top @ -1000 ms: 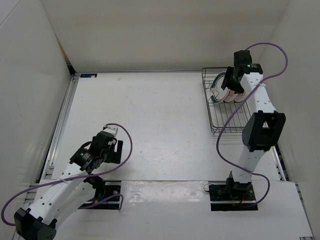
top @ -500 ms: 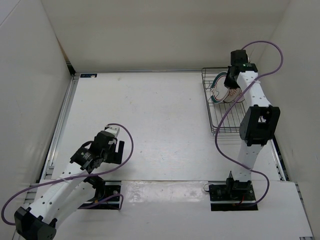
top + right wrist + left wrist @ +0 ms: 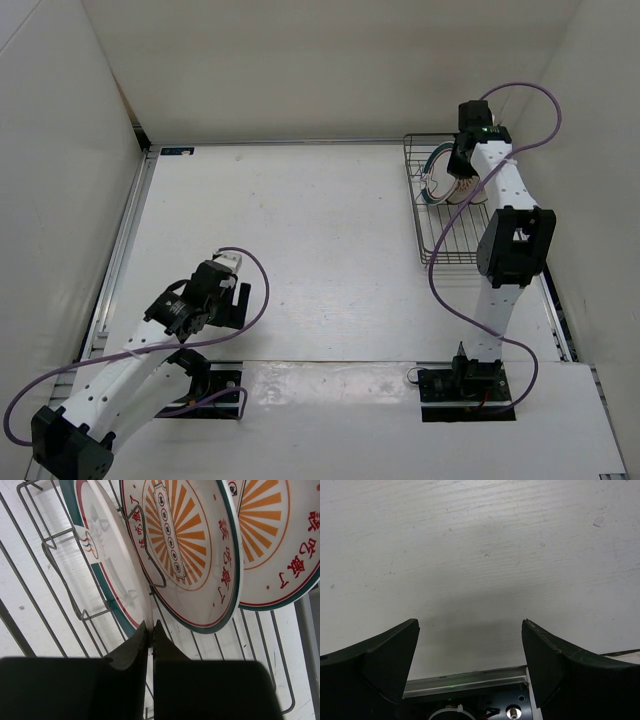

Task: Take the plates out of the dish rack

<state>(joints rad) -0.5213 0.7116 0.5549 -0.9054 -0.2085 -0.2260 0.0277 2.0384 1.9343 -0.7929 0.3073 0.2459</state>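
Three plates stand upright in the dark wire dish rack [image 3: 450, 240] at the back right. In the right wrist view, the plate with the teal-and-pink rim [image 3: 102, 565] is on the left. Two orange sunburst plates are beside it, one in the middle [image 3: 185, 545] and one on the right [image 3: 280, 540]. My right gripper [image 3: 151, 627] is shut on the upper edge of the teal-and-pink rimmed plate, whose thin rim is pinched between the fingertips. From above, the right gripper [image 3: 462, 165] hangs over the plates [image 3: 443, 183]. My left gripper [image 3: 470, 650] is open and empty over the table at the near left.
Upright wire prongs [image 3: 150, 570] stand between the plates. White walls enclose the table on the left, back and right, and the rack sits close to the right wall. A metal rail [image 3: 120, 250] runs along the table's left edge. The left arm [image 3: 190, 310] rests near its base.
My right gripper has gone from open to shut on the rim of the teal-and-pink plate and has settled slightly deeper into the rack. The left arm has barely shifted.
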